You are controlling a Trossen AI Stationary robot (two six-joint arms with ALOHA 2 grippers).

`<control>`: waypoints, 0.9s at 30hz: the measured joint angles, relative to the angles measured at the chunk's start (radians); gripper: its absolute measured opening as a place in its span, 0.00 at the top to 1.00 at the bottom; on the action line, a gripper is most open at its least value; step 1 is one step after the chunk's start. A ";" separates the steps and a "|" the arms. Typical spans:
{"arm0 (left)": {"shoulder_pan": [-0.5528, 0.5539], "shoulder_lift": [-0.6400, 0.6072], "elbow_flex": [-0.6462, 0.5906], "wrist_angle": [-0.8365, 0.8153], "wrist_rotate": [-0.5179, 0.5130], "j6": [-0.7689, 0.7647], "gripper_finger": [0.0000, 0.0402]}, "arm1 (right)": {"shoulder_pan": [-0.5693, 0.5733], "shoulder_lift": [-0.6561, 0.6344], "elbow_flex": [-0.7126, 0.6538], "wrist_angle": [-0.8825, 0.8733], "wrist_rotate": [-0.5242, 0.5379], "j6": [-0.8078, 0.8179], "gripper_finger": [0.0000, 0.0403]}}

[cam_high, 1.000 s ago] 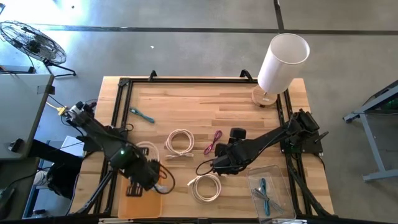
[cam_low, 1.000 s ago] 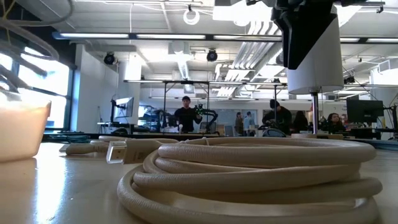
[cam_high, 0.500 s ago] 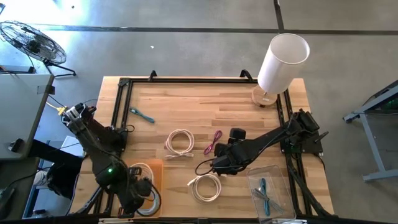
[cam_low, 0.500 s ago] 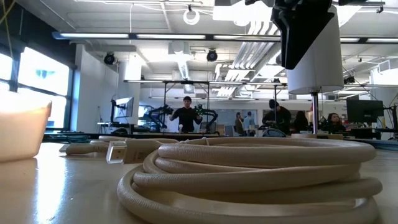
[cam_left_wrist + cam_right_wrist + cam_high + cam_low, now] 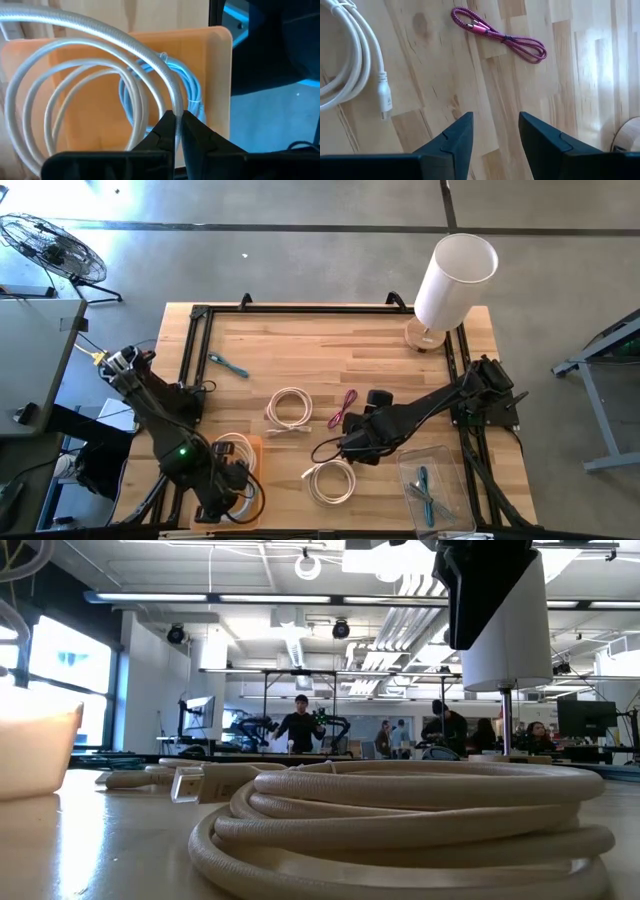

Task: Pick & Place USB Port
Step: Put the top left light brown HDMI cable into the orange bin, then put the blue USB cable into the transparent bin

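- The left gripper (image 5: 176, 131) hovers above the orange plastic tray (image 5: 250, 448) at the near-left corner of the wooden worktop (image 5: 330, 350), its fingers (image 5: 162, 131) pinched on a coiled white USB cable (image 5: 100, 35).
- A pale blue cable (image 5: 187, 87) lies in the tray.
- The right gripper (image 5: 495, 131) hangs mid-worktop, fingers parted and empty, near a magenta braided cable (image 5: 500, 35).

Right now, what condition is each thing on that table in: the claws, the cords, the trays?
Left gripper: shut on white cable.
White cable: coiled, held over orange tray.
Orange tray: holds a pale blue cable.
Right gripper: open, empty, above bare wood.
Pink cable: bundled, lying loose on table.
Clear bin: holds a teal cable.
Lamp: standing at the table's far corner.
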 joint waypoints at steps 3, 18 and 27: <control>0.010 0.006 0.000 -0.022 0.003 0.009 0.97 | 0.000 0.000 0.000 0.000 -0.001 -0.001 0.63; 0.010 0.018 0.000 -0.081 0.000 -0.026 0.65 | 0.003 0.000 0.000 0.000 0.005 -0.011 0.63; 0.010 0.018 0.000 -0.111 -0.056 0.083 0.53 | 0.003 0.000 0.000 0.001 0.012 -0.015 0.63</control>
